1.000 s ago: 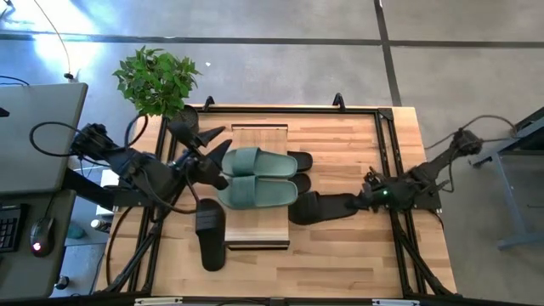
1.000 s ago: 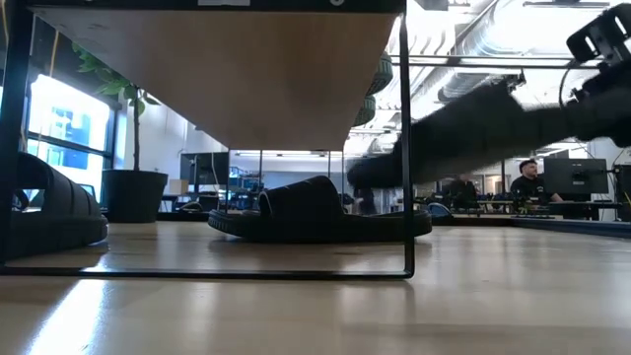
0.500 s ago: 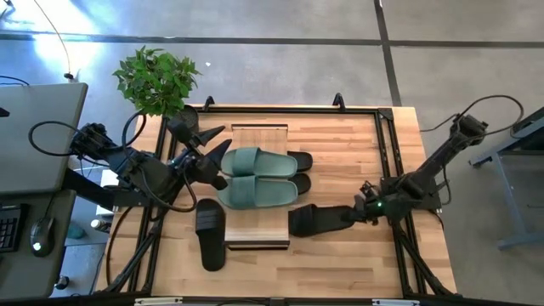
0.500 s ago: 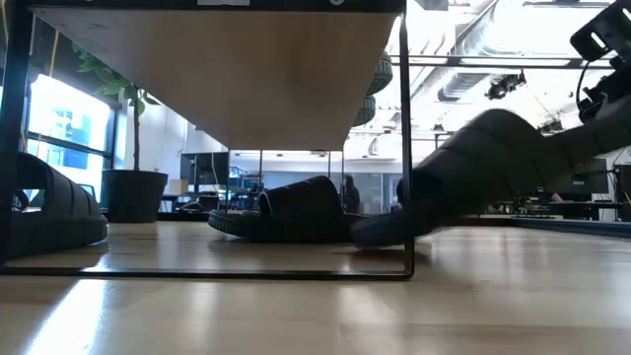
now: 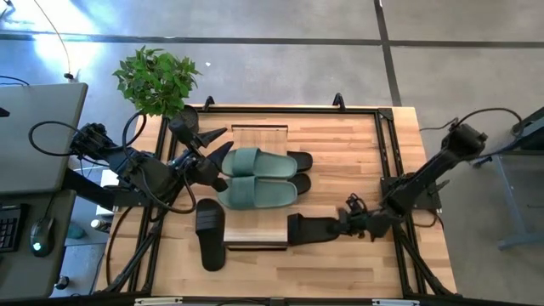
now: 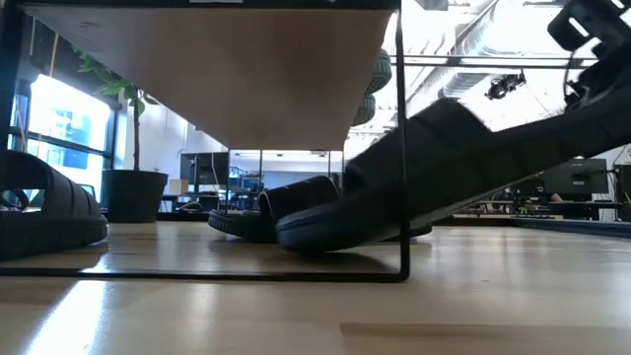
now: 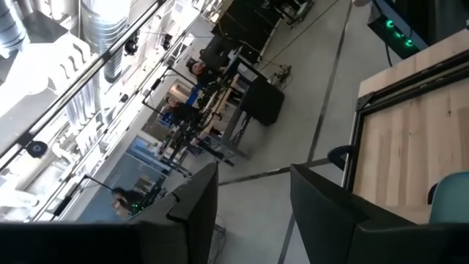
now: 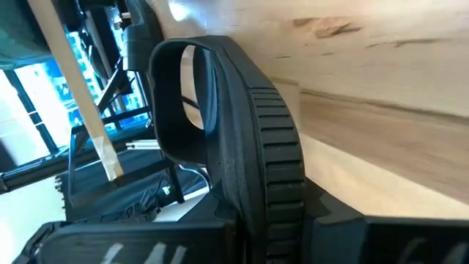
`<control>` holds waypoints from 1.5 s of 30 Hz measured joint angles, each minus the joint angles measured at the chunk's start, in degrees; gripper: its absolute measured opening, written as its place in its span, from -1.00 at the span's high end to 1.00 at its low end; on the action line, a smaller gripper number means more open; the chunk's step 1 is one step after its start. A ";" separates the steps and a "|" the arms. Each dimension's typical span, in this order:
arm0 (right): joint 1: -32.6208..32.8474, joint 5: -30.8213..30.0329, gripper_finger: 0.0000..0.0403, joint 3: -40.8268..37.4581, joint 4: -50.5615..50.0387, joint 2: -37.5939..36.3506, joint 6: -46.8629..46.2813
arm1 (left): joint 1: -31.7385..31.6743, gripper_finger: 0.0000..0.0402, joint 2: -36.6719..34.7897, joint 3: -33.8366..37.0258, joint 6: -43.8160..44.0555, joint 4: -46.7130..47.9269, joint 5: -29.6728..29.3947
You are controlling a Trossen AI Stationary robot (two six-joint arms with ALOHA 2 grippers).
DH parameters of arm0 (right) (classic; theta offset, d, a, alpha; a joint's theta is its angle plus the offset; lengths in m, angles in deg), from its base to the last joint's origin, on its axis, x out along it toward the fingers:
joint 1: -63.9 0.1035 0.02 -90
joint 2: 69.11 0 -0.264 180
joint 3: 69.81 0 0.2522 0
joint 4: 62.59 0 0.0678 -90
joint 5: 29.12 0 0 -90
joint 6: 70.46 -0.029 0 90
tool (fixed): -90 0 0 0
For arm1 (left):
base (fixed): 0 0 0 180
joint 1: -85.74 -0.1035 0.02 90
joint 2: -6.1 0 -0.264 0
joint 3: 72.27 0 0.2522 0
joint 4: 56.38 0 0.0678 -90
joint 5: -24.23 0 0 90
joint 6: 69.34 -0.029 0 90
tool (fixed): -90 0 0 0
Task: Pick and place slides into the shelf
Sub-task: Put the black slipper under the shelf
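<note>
Black slide clamped in right hand.

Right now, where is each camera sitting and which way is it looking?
High view: above the table, looking straight down; both arms show, left gripper by the green slides.
Low view: at tabletop height, looking level under the shelf; part of the right arm shows.
Left wrist view: on the left arm, facing the room; its fingers show.
Right wrist view: on the right arm, facing the held black slide.
Shared: high, low and right wrist views all show that black slide.
</note>
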 joint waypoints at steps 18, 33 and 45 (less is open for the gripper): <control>-1.89 2.45 0.83 3.68 3.18 10.45 -1.69 | 0.00 0.23 0.00 0.00 -0.30 0.06 0.00; -7.69 4.03 0.84 3.62 12.63 15.81 5.59 | 0.00 0.23 0.00 0.00 -0.10 0.03 0.58; -11.57 8.97 0.84 8.10 19.08 24.38 8.60 | 0.00 0.23 0.00 0.00 0.09 0.02 0.64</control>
